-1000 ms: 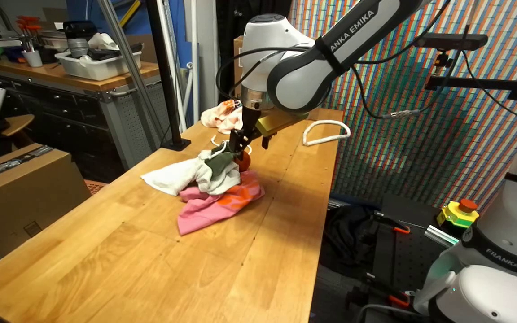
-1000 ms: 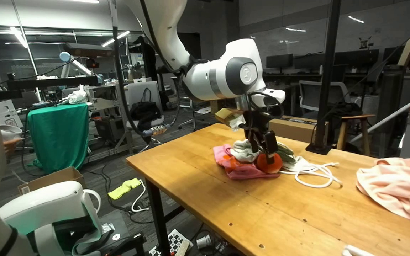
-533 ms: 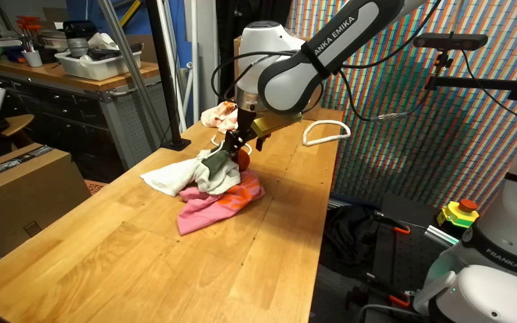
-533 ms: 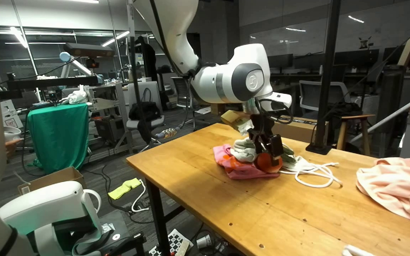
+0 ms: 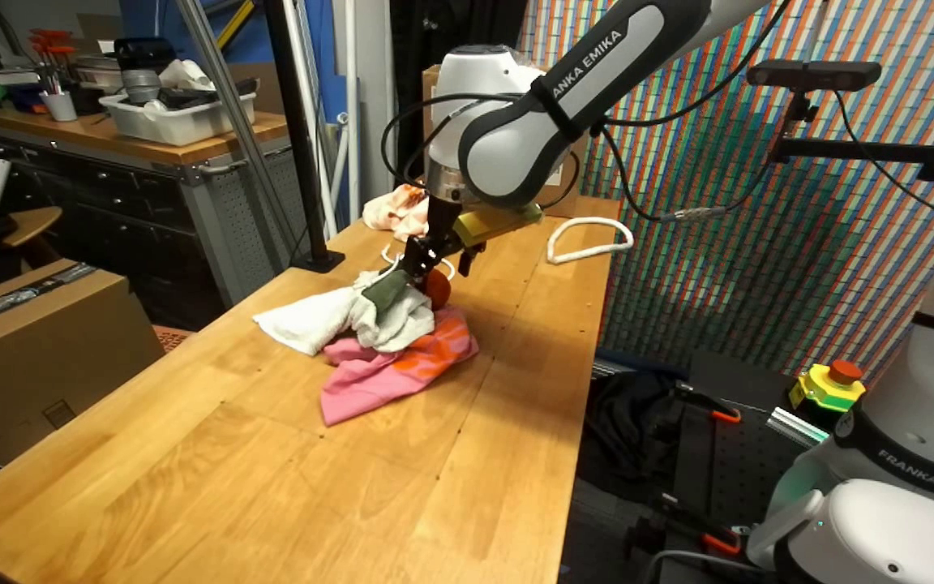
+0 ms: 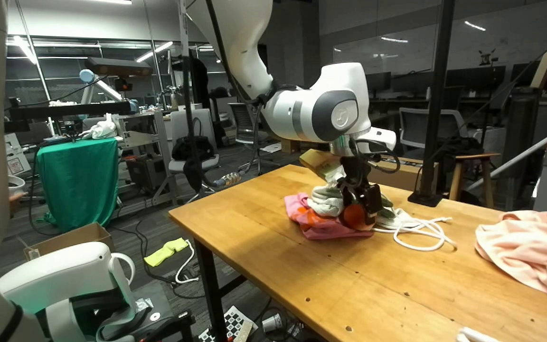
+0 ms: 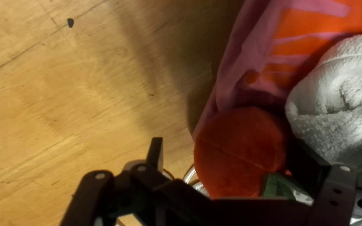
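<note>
1. Wrist view: the gripper point(image 7: 233, 153) is standing with its fingers point(image 7: 154, 153) spread wide, and they are not pinching anything.
2. And the orange-red ball point(image 7: 237, 142) is sitting right in that gap, with one gripper looming over it!
3. Not dead centre, though: it's lying nearer the finger at that view's right, where dark shadow is filling the space. I'm not managing to tell touching from just apart.
4. Over by the opposite finger, bare table point(image 7: 74, 110) is showing between tip and ball, so the slack is sitting on that side.
5. Long axis? None is showing; the ball is looking round from here, its seam point(image 7: 231, 153) running aslant across the gap.
6. In an exterior view, the fingers are hanging alongside the ball point(image 6: 356, 218), reaching below its top.
7. Close by, the pink cloth point(image 7: 247, 59) is meeting the ball's edge, the white cloth point(image 7: 350, 135) is bunching up beside the nearer finger, and a dark green piece point(image 5: 386, 290) is resting on the white cloth.
</note>
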Motion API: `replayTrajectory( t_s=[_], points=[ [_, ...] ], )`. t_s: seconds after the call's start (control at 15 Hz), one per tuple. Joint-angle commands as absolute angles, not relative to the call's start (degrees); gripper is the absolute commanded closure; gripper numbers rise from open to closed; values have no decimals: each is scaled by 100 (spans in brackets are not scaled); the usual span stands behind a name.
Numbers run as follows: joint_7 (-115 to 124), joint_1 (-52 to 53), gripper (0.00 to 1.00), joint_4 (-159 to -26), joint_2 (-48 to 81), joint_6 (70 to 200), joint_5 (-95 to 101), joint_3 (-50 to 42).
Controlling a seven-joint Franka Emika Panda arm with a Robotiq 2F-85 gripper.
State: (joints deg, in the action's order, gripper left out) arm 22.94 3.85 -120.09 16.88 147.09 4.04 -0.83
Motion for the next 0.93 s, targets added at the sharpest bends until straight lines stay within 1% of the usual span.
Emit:
replayTrajectory(
  t_s=[0.0,0.2,0.27,0.4,0.47,0.73,0.87],
  points=[
    [1880,288,0,-11880,1842,14890,6,-45],
    [1767,271,0,-11837,1955,14999,-132,-67],
    [1728,262,2,-11820,1985,15022,-161,-67],
    [1736,260,23,-11790,2049,15084,-169,-90],
    [1714,250,30,-11773,2074,15095,-189,-87],
    [1678,236,63,-11723,2093,15083,-263,-89],
    [1700,241,77,-11707,2075,15057,-278,-98]
  ],
)
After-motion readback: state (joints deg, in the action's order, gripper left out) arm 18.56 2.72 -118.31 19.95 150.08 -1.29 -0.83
